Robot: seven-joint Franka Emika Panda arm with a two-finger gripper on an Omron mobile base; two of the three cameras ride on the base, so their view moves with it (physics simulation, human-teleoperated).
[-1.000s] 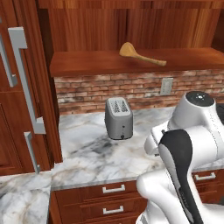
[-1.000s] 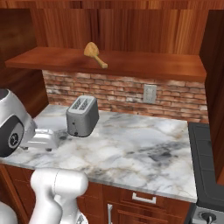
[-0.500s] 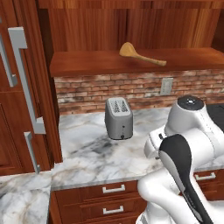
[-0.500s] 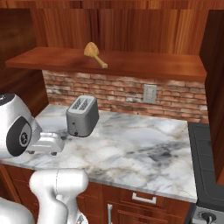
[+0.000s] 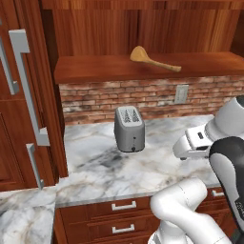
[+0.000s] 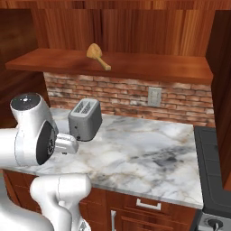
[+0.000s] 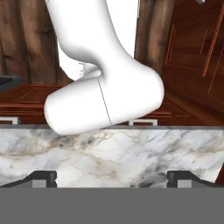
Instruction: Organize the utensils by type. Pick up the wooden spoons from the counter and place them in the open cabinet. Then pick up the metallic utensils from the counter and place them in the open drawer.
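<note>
A wooden spoon (image 5: 153, 59) lay alone on the open cabinet's shelf (image 5: 95, 71), well above and apart from the fingers (image 7: 112, 177). The fingers stood spread wide and empty, low over the marble surface (image 7: 109, 153). A grey toaster (image 5: 129, 128) stood on that surface, holding nothing.

Even, bright rendered light; soft shadow under the toaster (image 5: 129, 128) (faint); sharp throughout, no glare.
</note>
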